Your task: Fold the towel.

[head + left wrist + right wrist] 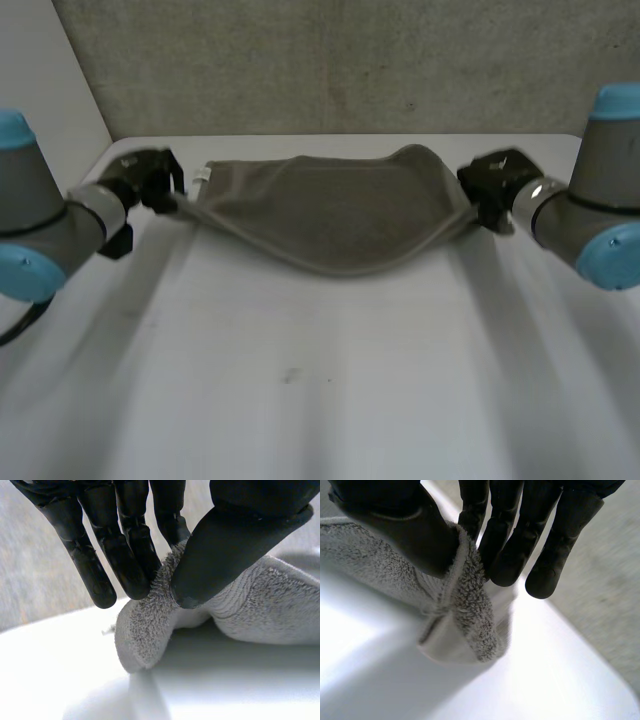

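Note:
A grey-brown towel [335,215] hangs stretched between my two hands over the far part of the white table, its middle sagging down toward the tabletop. My left hand [150,180] pinches the towel's left end; the left wrist view shows the terry edge [145,630] caught between the thumb [225,555] and the straight fingers [125,555]. My right hand [500,185] pinches the right end, where the bunched cloth [465,610] sits between its thumb [405,535] and fingers [520,545]. A small white label [201,175] shows near the left end.
The white table [320,380] runs wide in front of the towel. A grey wall [330,60] stands right behind the table's far edge. Both grey arms come in from the sides at the table's far corners.

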Tool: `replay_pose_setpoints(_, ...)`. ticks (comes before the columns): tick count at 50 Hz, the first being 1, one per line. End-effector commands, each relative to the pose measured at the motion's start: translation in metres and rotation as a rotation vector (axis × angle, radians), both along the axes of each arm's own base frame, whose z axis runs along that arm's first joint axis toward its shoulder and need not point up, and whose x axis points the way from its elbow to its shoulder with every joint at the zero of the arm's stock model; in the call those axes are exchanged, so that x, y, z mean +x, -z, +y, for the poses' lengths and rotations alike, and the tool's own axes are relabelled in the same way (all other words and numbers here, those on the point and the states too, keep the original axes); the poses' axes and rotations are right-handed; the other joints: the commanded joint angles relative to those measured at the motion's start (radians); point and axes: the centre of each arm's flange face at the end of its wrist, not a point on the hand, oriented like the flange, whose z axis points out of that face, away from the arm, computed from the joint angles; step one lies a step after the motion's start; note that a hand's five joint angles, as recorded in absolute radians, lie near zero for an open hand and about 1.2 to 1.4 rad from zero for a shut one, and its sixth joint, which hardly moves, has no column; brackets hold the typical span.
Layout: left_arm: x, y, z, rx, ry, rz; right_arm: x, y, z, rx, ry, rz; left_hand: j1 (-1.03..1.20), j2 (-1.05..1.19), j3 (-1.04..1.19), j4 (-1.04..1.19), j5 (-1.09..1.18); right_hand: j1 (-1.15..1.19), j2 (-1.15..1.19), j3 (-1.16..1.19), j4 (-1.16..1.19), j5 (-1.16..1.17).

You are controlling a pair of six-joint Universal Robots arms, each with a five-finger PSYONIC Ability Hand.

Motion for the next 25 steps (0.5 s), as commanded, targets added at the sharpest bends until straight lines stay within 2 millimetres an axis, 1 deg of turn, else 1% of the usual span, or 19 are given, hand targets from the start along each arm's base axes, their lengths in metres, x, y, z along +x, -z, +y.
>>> replay_pose_setpoints(1,0.004,0.017,0.023,0.041,0.024,-0.093,-0.006,0.025,0.017,0.091,-0.015,0.063,0.2,0.178,0.18,0.178,0.189,0.049,0.063,0.056,0.056,0.049)
replay_pose_setpoints(3,0.006,0.007,0.034,0.03,0.023,-0.095,-0.012,0.014,0.025,0.086,-0.005,0.063,0.2,0.178,0.18,0.178,0.189,0.049,0.063,0.056,0.056,0.049)
replay_pose_setpoints(4,0.006,0.007,0.034,0.03,0.023,-0.095,-0.012,0.014,0.025,0.086,-0.005,0.063,0.2,0.178,0.18,0.178,0.189,0.049,0.063,0.056,0.056,0.049)
replay_pose_setpoints(6,0.008,0.001,0.039,0.019,0.019,-0.093,-0.015,0.007,0.031,0.081,-0.003,0.063,0.2,0.178,0.18,0.178,0.189,0.049,0.063,0.056,0.056,0.049)
replay_pose_setpoints(8,0.016,-0.015,0.05,-0.005,0.003,-0.091,-0.02,-0.003,0.042,0.074,-0.003,0.071,0.2,0.178,0.18,0.178,0.189,0.049,0.063,0.056,0.056,0.049)
replay_pose_setpoints(9,0.016,-0.015,0.05,-0.005,0.003,-0.091,-0.025,-0.009,0.046,0.064,0.004,0.077,0.2,0.178,0.18,0.178,0.189,0.049,0.063,0.056,0.056,0.049)
replay_pose_setpoints(10,0.019,-0.021,0.055,-0.015,-0.001,-0.089,-0.025,-0.009,0.046,0.064,0.004,0.077,0.2,0.178,0.18,0.178,0.189,0.049,0.063,0.056,0.056,0.049)
replay_pose_setpoints(12,0.022,-0.032,0.068,-0.032,0.02,-0.082,-0.036,-0.02,0.054,0.043,0.015,0.098,0.2,0.178,0.18,0.178,0.189,0.049,0.063,0.056,0.056,0.049)
replay_pose_setpoints(13,0.022,-0.032,0.068,-0.032,0.02,-0.082,-0.036,-0.02,0.054,0.043,0.015,0.098,0.2,0.178,0.18,0.178,0.189,0.049,0.063,0.056,0.056,0.049)
replay_pose_setpoints(14,0.022,-0.037,0.073,-0.043,0.033,-0.077,-0.039,-0.024,0.059,0.034,0.015,0.107,0.2,0.178,0.18,0.178,0.189,0.049,0.063,0.056,0.056,0.049)
replay_pose_setpoints(15,0.022,-0.037,0.073,-0.043,0.033,-0.077,-0.039,-0.025,0.059,0.034,0.015,0.107,0.2,0.178,0.18,0.178,0.189,0.049,0.063,0.056,0.056,0.049)
replay_pose_setpoints(17,0.026,-0.05,0.082,-0.073,0.043,-0.067,-0.041,-0.027,0.064,0.029,0.002,0.106,0.2,0.178,0.18,0.178,0.189,0.049,0.063,0.056,0.056,0.049)
replay_pose_setpoints(18,0.026,-0.05,0.082,-0.073,0.043,-0.067,-0.041,-0.027,0.064,0.029,0.002,0.106,0.2,0.178,0.18,0.178,0.189,0.049,0.063,0.056,0.056,0.049)
replay_pose_setpoints(19,0.029,-0.054,0.083,-0.083,0.038,-0.065,-0.041,-0.027,0.065,0.033,-0.004,0.105,0.2,0.178,0.18,0.178,0.189,0.049,0.063,0.056,0.056,0.049)
replay_pose_setpoints(20,0.034,-0.058,0.084,-0.089,0.027,-0.065,-0.043,-0.027,0.065,0.036,0.003,0.107,0.2,0.178,0.18,0.178,0.189,0.049,0.063,0.056,0.056,0.049)
replay_pose_setpoints(21,0.034,-0.058,0.084,-0.089,0.027,-0.065,-0.043,-0.027,0.065,0.036,0.003,0.107,0.2,0.178,0.18,0.178,0.189,0.049,0.063,0.056,0.056,0.049)
replay_pose_setpoints(23,0.037,-0.069,0.088,-0.119,0.018,-0.064,-0.046,-0.03,0.063,0.036,0.017,0.098,0.2,0.178,0.18,0.178,0.189,0.049,0.063,0.056,0.056,0.049)
replay_pose_setpoints(24,0.037,-0.069,0.088,-0.12,0.018,-0.064,-0.046,-0.03,0.063,0.036,0.017,0.098,0.2,0.178,0.18,0.178,0.189,0.049,0.063,0.056,0.056,0.049)
replay_pose_setpoints(25,0.037,-0.077,0.091,-0.145,0.015,-0.063,-0.048,-0.039,0.063,0.016,0.022,0.092,0.2,0.178,0.18,0.178,0.189,0.049,0.063,0.056,0.056,0.049)
